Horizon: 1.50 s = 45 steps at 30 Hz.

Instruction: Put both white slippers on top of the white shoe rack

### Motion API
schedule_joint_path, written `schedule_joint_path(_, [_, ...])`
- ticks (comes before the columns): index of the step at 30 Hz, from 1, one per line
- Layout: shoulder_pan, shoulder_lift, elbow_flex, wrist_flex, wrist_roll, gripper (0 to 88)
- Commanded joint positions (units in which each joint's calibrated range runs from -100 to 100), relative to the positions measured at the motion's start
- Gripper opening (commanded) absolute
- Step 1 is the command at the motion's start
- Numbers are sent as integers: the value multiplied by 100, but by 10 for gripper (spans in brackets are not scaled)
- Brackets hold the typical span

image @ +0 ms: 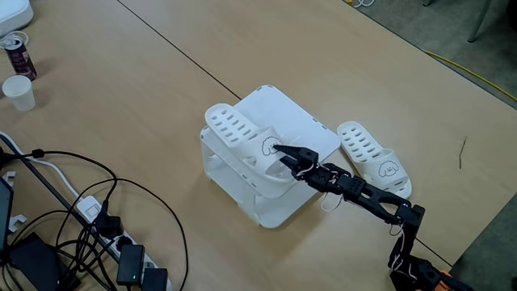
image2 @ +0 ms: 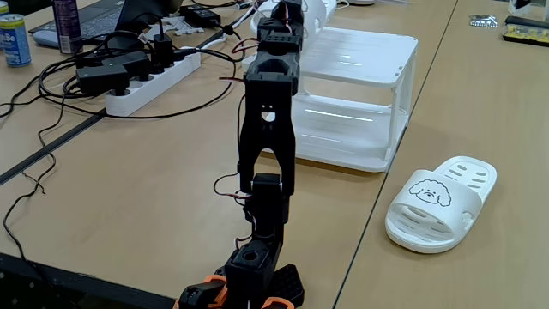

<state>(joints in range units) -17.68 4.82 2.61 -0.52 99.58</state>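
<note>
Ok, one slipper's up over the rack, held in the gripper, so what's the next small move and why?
Probably open the gripper and back away. The slipper is still held just over the rack's top, near its edge, while the other slipper sits on the table beside the rack, waiting.

One white slipper (image: 242, 141) held by gripper just over white shoe rack (image: 303, 129), other slipper (image: 376, 158) on table beside it

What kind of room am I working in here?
Probably an office or lab workspace: long wooden desks, a power strip with tangled cables, and drink cans and a paper cup on the desk beside the white shoe rack.
</note>
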Motion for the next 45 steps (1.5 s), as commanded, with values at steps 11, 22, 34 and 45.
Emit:
schedule_joint_path(11, [-157, -125, -599, -9, 42, 8])
schedule_joint_path(22, [-83, -108, -563, -9, 42, 8])
schedule_joint_path(34, [-25, -74, -509, -9, 42, 8])
schedule_joint_path(45, [164, -66, -491, -18, 42, 41])
